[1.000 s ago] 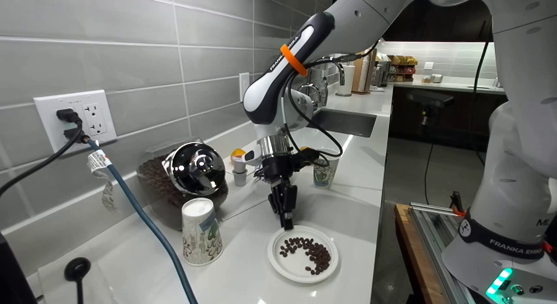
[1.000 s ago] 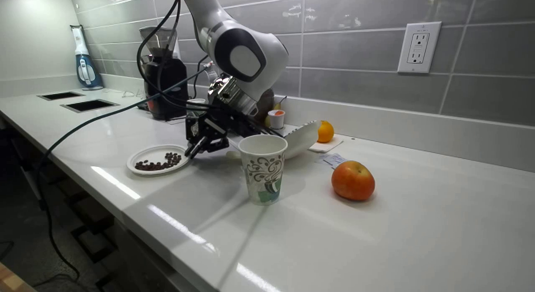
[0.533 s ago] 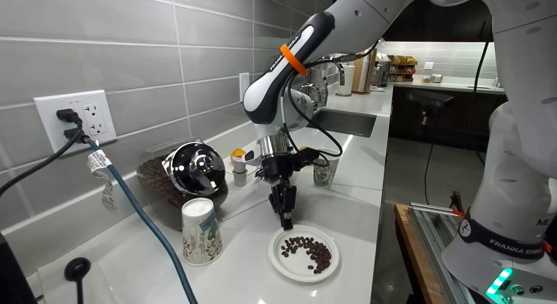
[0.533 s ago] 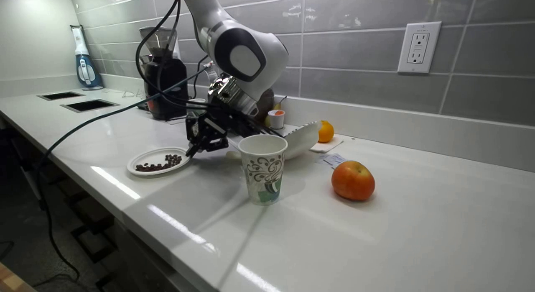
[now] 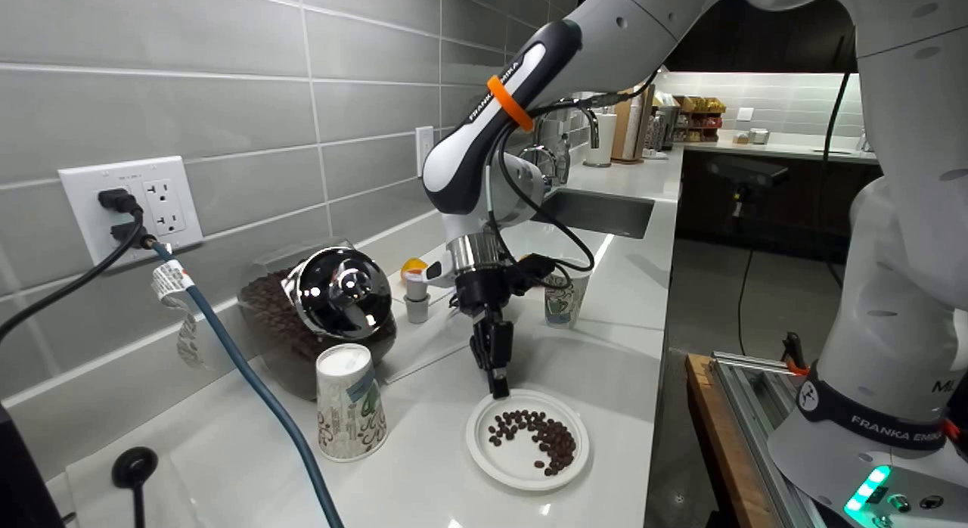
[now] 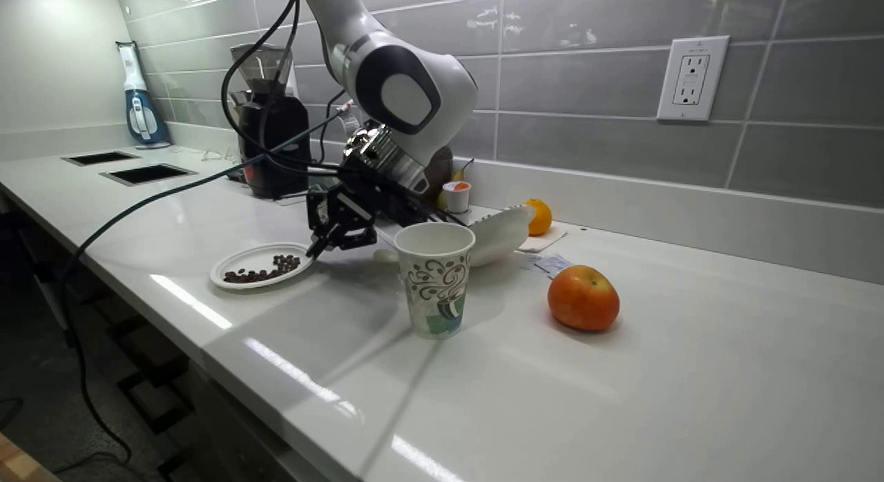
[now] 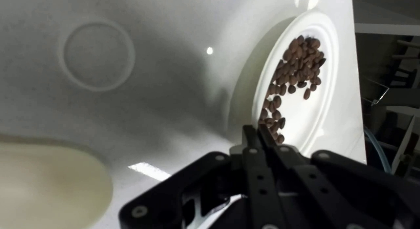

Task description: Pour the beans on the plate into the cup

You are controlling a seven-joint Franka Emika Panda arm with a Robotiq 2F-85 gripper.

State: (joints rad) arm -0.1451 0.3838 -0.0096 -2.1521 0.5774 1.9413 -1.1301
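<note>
"Jaws clamped on the near rim of the plate (image 7: 305, 114)!"

"Good spot, I'd say: looks light, bendy. Level lift, or those loose beans (image 7: 297, 70) beyond may roll."

"And close to the edge of the counter (image 7: 164, 25)!"

In an ext. view: "FRANKA EMIKA" on blk band (image 5: 877, 425), 4 o'clock; "M…" on base (image 5: 885, 373); same brand, part hidden by orange strap (image 5: 510, 104), on arm (image 5: 473, 140), 12 o'clock; cable tag (image 5: 172, 277), 9 o'clock, illeg

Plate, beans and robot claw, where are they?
Plate (image 5: 516, 456): in an exterior view, its bare middle.
Beans (image 7: 300, 63): in the wrist view, the thick heap.
Claw (image 7: 257, 129): in the wrist view, between fingertips.
</note>
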